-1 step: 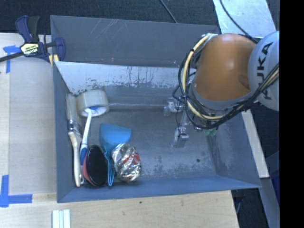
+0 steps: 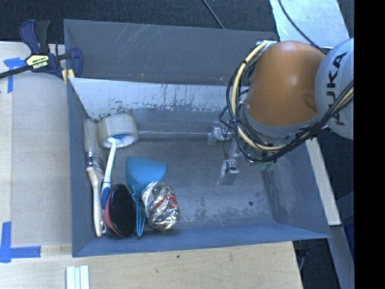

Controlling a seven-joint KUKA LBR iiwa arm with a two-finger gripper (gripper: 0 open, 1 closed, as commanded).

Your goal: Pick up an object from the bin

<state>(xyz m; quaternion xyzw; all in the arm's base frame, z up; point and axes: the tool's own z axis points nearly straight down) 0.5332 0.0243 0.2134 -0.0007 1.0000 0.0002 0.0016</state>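
Observation:
My gripper (image 2: 224,151) hangs over the bare floor in the right half of the bin, below the orange wrist cover. Its two fingertips (image 2: 229,170) stand apart, open, with nothing between them. The nearest loose things lie to its left: a crumpled silver foil ball with red marks (image 2: 160,205) and a blue plastic scoop-shaped piece (image 2: 143,171). Both are well apart from the fingers.
Along the bin's left wall lie a roll of clear tape (image 2: 118,129), a white and blue toothbrush (image 2: 109,168), a black oval thing with a red rim (image 2: 121,210) and a pale-handled tool (image 2: 95,200). The arm and its cables cover the bin's right side.

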